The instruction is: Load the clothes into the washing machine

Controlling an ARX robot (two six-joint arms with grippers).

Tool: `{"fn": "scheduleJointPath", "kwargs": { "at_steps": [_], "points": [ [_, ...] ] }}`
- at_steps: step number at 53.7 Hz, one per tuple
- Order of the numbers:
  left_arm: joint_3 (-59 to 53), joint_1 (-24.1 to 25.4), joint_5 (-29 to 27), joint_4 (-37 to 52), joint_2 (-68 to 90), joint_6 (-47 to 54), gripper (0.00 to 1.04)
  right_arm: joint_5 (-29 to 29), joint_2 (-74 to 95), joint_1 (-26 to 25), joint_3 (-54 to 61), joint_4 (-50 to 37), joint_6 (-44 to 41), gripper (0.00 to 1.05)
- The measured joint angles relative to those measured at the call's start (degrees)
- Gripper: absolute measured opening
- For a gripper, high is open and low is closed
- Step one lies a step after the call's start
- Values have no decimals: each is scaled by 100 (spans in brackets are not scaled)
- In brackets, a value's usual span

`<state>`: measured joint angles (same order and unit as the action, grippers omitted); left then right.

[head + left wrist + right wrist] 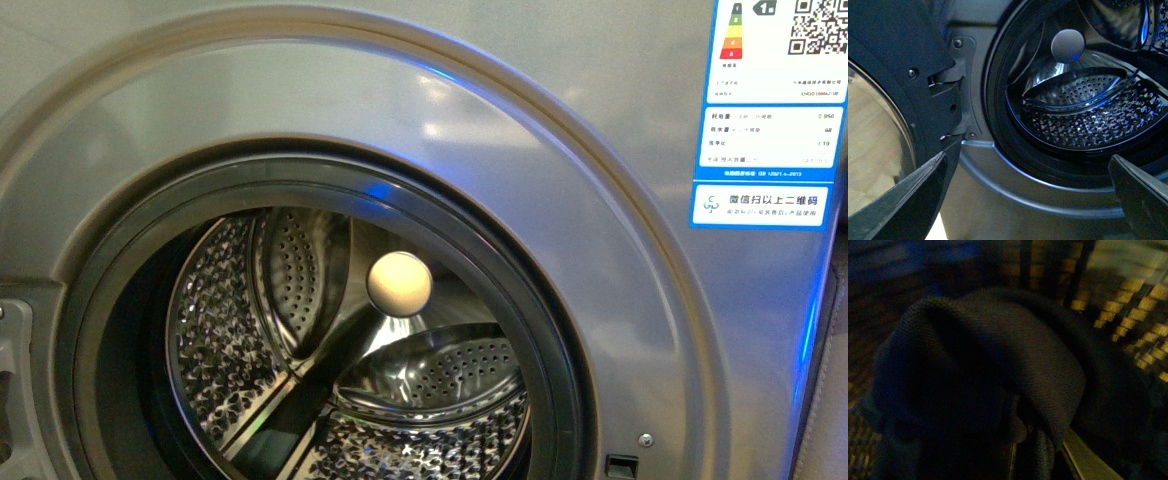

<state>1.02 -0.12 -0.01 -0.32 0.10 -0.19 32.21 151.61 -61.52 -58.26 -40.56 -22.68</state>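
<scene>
Clothes (pixel 998 380) not yet in the washing machine (pixel 600 300)
Drum (pixel 400 400) empty, door (pixel 893 60) open (fabric fills the right wrist view's centre); left gripper (pixel 1026 156) spread, holding nothing; right gripper (pixel 1048 452): grasp cannot be told.

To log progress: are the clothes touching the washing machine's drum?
Apart. Front view shows no fabric in the drum; right wrist view shows the clothes over a woven surface.

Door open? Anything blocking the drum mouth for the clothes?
Nothing visible. The washing machine has its door swung aside, and the drum shows nothing inside. The clothes appear only in the right wrist view, so the path between is unseen.
</scene>
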Motion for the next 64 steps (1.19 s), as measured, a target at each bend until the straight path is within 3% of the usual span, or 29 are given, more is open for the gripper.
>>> {"fn": "scheduleJointPath", "kwargs": {
  "at_steps": [19, 30, 38, 52, 64],
  "points": [
    [0, 0, 0, 0, 0, 0, 98, 1386, -3176, -155, 1617, -170, 435, 10],
    [0, 0, 0, 0, 0, 0, 98, 2181, -5344, -249, 1720, -330, 1495, 10],
    [0, 0, 0, 0, 0, 0, 98, 2551, -6734, -293, 1364, -728, 2730, 10],
    [0, 0, 0, 0, 0, 0, 98, 2549, -8006, 129, 186, -1075, 4642, 10],
    [0, 0, 0, 0, 0, 0, 98, 2044, -8452, 1115, -1447, 249, 5143, 10]
  ]
}}
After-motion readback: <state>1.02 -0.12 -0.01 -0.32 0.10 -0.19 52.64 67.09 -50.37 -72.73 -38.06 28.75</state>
